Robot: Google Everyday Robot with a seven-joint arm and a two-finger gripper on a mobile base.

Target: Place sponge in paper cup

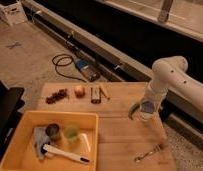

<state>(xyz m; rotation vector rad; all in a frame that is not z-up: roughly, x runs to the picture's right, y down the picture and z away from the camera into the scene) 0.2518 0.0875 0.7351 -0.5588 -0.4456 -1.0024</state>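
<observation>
Gripper low over the paper cup at the table's right side, claw closed on the green sponge — poised right above the rim, a drop looks close. Yellow bin well apart, fork nearby — neither blocks.
</observation>
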